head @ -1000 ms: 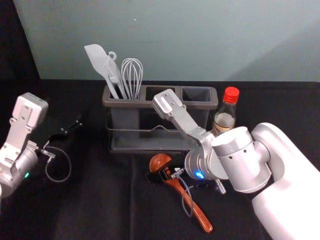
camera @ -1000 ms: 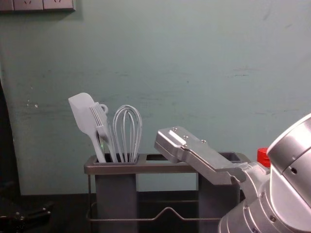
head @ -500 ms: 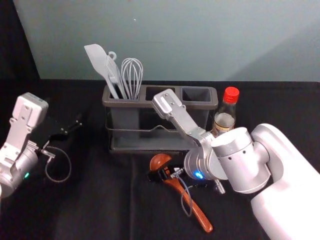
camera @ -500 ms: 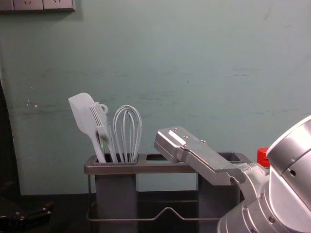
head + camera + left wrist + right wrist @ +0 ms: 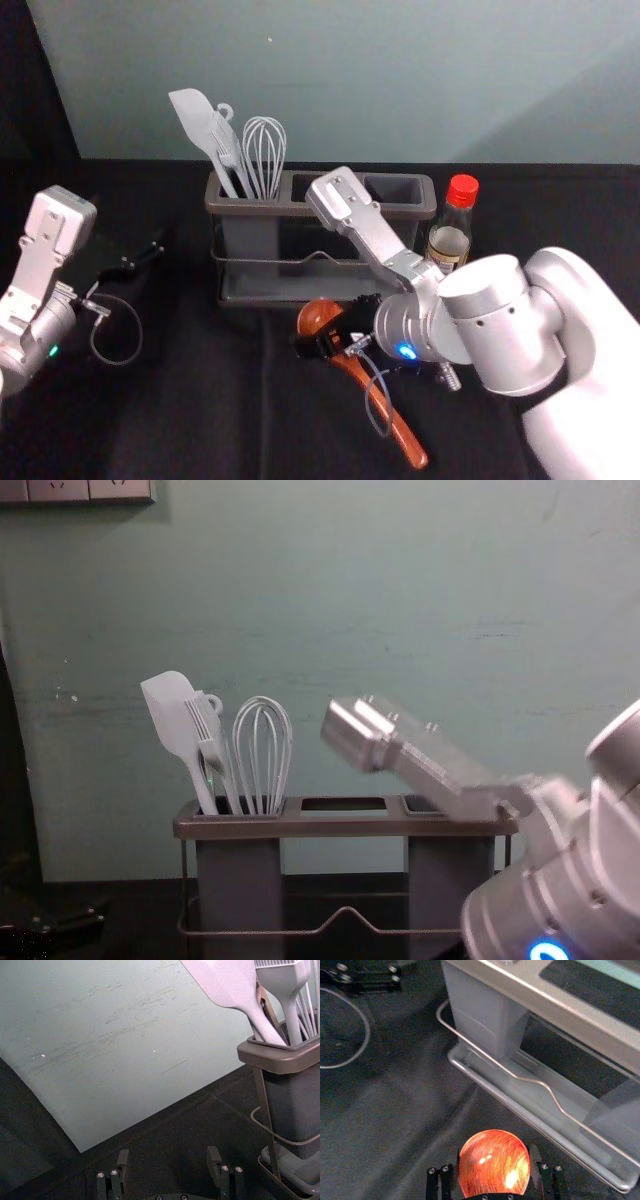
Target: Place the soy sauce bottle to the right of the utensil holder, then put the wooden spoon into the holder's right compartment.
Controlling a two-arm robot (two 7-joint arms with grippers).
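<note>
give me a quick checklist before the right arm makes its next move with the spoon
1. Soy sauce bottle upright, right of the utensil holder: ok
2. Right gripper closed on the wooden spoon, near its bowl, in front of the holder: ok
3. Spoon lifted fully off the table: cannot tell
4. Right compartment free of utensils at its opening: ok
5. Spoon lined up over that compartment: not ok, it lies in front of the holder
6. Left gripper out of the way, left of the holder: ok
</note>
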